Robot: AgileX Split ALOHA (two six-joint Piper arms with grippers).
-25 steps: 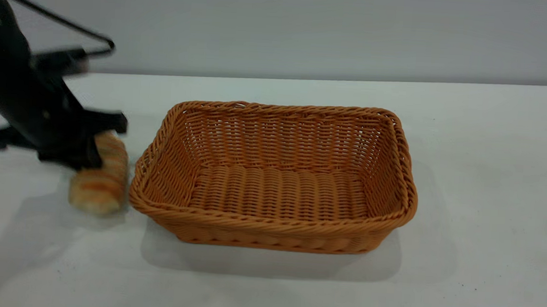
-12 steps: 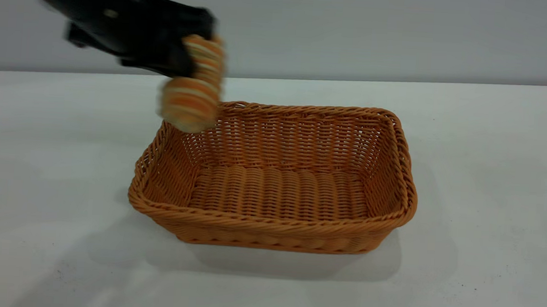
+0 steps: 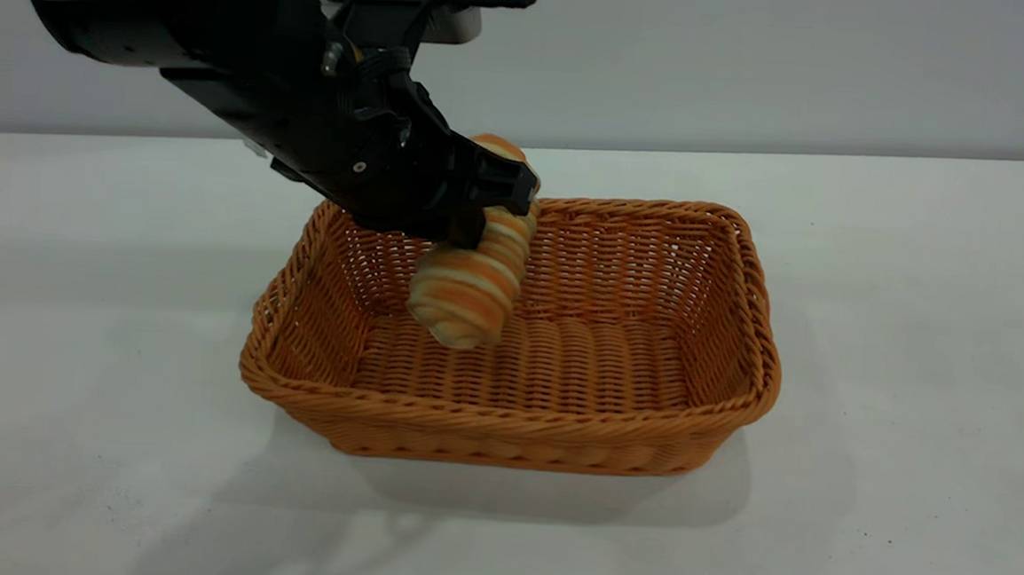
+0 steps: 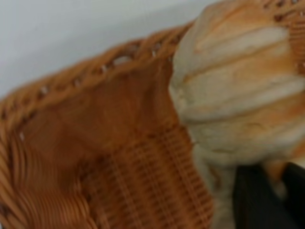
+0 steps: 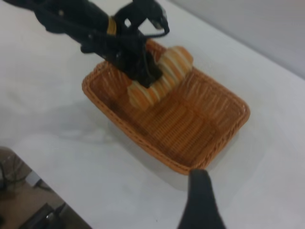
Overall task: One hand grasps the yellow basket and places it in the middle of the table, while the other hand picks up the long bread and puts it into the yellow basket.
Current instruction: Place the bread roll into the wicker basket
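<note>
1. The left hand (image 3: 481, 210), clamped on the long bread (image 3: 473, 276), has moved from over the yellow basket's (image 3: 509, 412) left rim to above its floor (bread tilted).
2. The basket stays put on the worktop (image 3: 917, 348).

Left gripper (image 3: 490, 202) has travelled from the table's (image 3: 917, 348) left side, beside the yellow basket (image 3: 748, 275), up and across to a spot over the basket's interior. The long bread (image 3: 472, 289), a second ago lying on the tabletop just left of the basket and half a second ago held above the back-left rim, now hangs clamped in the jaws, tilted with its lower end down inside the basket, apparently clear of the woven floor.
</note>
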